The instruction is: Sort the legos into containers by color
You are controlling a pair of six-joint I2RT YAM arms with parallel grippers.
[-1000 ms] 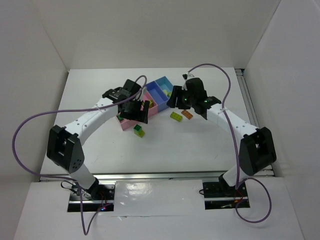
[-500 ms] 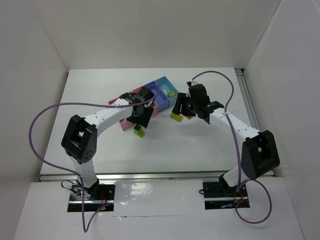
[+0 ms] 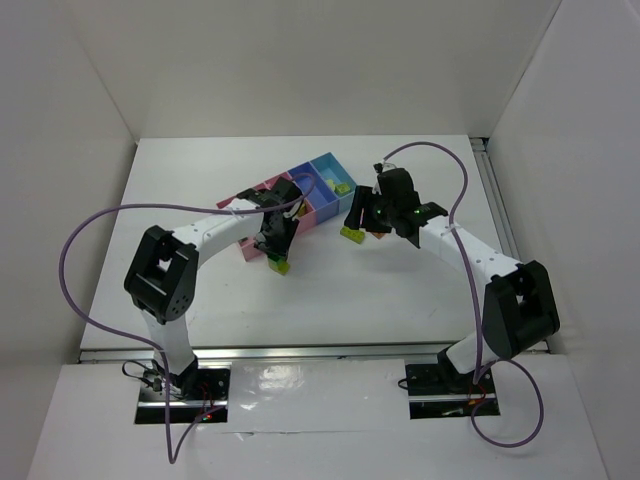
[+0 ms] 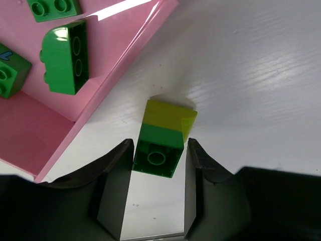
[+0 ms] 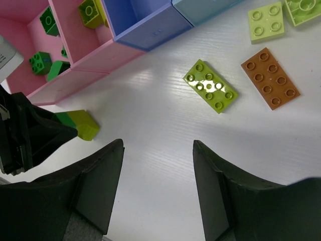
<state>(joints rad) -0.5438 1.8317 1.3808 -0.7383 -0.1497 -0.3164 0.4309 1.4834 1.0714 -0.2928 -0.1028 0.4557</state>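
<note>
My left claw [image 4: 160, 144] is down on the table, its fingers set either side of a two-colour stack [image 4: 165, 131]: a dark green brick with a yellow-green sloped one pressed onto it, lying on its side just outside the wall of the large pink bin [image 4: 108, 75]. I straddle the flat sides because they give the pads a square hold. A sliver of table seems to show on one side, so I judge the jaws spread and not yet clamped, though the angle is poor. The stack mixes two colours, so I expect it needs splitting before either half can be binned. Dark green bricks [image 4: 66, 57] already lie in that pink bin, which suggests where the green half belongs.

My right claw [image 5: 158, 145] hangs wide apart and empty above the table, clear of the pieces, so its camera takes in what is left to sort: a yellow-green plate [image 5: 210, 85], an orange plate [image 5: 271, 78] beside it and a pale green square plate [image 5: 267, 21] near the light blue bin [image 5: 200, 7]. The medium blue bin [image 5: 145, 22] looks empty, a likely home for the orange one
</note>
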